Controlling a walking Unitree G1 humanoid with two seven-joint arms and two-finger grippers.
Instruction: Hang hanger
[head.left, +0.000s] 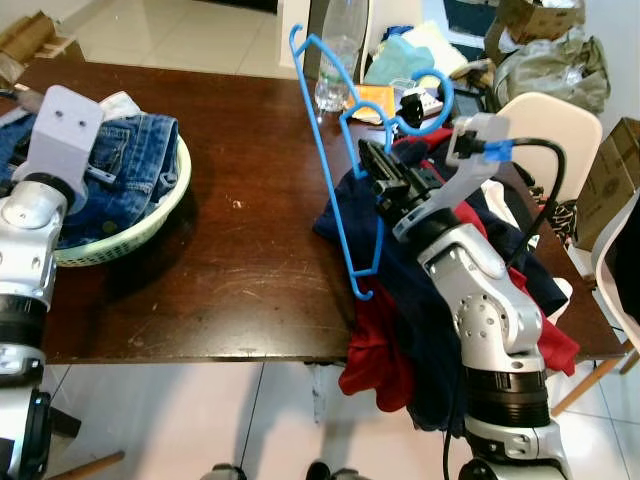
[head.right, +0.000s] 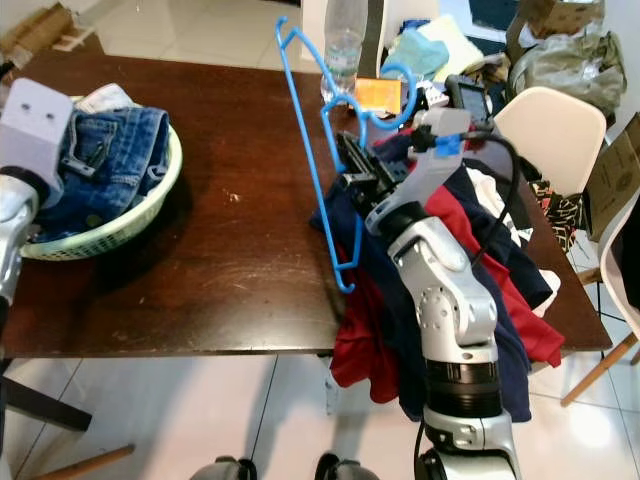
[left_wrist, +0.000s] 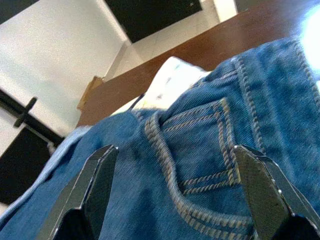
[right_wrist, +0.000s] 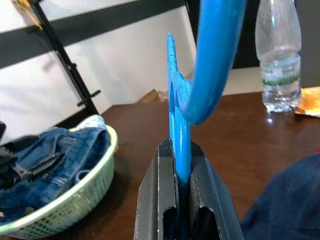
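Blue plastic hanger (head.left: 335, 150) held above brown table (head.left: 240, 250), tilted, hook end up. Right gripper (right_wrist: 181, 200) clamped tight on hanger near neck, likely so hook stays free to catch rail. Red and navy clothes (head.left: 400, 340) heaped below, draping off table edge. Left gripper (left_wrist: 175, 195) spread wide, holding nothing, hovering over jeans (head.left: 130, 170) in green basket (head.left: 150, 225).

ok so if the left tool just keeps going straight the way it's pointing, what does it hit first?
Most likely the blue jeans in the basket. The left tool is open and aimed right at the denim, which looks very close, though exact depth is unclear.
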